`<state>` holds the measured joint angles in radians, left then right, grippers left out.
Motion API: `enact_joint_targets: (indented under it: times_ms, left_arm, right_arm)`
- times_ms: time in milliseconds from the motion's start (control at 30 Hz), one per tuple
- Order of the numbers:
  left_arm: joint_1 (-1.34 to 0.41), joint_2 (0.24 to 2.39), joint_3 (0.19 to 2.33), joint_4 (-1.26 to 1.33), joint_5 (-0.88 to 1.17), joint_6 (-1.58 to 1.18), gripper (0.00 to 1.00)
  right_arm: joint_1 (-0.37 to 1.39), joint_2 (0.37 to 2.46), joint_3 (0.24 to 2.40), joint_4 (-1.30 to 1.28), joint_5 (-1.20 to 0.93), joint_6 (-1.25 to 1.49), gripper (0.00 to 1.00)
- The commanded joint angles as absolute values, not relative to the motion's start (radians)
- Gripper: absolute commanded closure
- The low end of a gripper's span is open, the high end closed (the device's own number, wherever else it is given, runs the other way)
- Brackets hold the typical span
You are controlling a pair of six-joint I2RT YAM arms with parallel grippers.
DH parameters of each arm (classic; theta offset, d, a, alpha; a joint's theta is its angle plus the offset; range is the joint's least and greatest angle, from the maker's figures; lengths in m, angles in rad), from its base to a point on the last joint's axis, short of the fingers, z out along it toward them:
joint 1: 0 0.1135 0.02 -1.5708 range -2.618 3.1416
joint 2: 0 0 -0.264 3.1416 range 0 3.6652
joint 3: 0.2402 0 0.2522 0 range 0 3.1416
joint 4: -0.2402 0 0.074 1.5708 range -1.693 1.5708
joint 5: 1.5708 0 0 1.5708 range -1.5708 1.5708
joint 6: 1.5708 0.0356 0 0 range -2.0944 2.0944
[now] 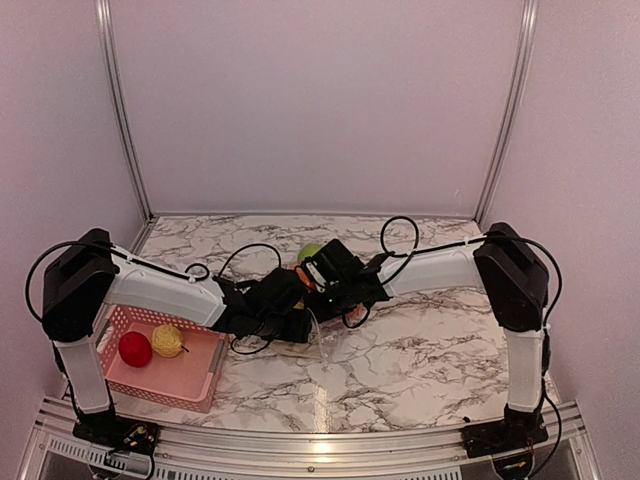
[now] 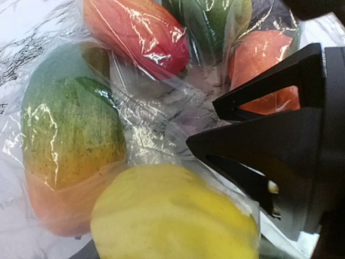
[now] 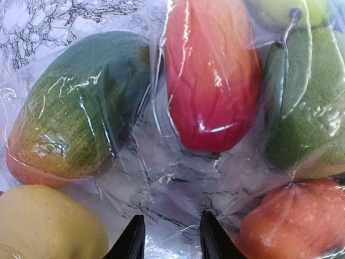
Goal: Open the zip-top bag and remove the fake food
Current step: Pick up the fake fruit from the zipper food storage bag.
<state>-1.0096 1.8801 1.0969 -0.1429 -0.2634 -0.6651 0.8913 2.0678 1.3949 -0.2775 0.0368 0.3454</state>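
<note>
the marble bench [image 1: 430,360] fills the top view, and the two arms meet over its middle, their black wrists and cables hiding nearly all of the zip-top bag [image 3: 161,178] that lies there; from above only a scrap of clear film shows. at the near left stands a pink mesh basket [image 1: 205,385] holding a red apple [image 1: 135,348] and a yellow round fruit [image 1: 167,340], which neither wrist view shows. only the wrist views show the bag plainly: thin, crinkled, streaked with glare, the marble veins showing through it; i cannot find its zip strip. the fake food [image 2: 172,216] inside presses against the film: a green mango blushing orange [image 3: 75,108], a long red piece [image 3: 213,75], a green piece with a leaf [image 3: 307,124], an orange piece [image 3: 296,221] cut off by the frame edge, and a yellow piece [image 3: 48,226]. in its own view the right gripper [image 3: 168,240] shows only its tips, jaws parted with film in the gap. the left wrist view shows the right gripper's two black fingers over the bag; i cannot tell whether the left gripper's jaws are released or clenched.
</note>
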Motion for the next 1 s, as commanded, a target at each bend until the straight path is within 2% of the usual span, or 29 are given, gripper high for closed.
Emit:
enact_joint_targets:
  times_ms: [0,467,967]
  left_arm:
    - [-1.004,1.789,1.096,-0.179,-0.206,-0.661,0.46]
    - [-1.017,1.632,1.018,-0.314,-0.091,-0.7,0.46]
    - [-1.02,1.307,0.881,-0.537,-0.157,-0.85,0.46]
  right_arm:
    - [0.876,2.037,1.381,-0.278,0.054,0.375,0.66]
    - [0.855,2.051,1.387,-0.235,0.06,0.397,0.66]
    - [0.841,2.059,1.387,-0.204,0.032,0.392,0.66]
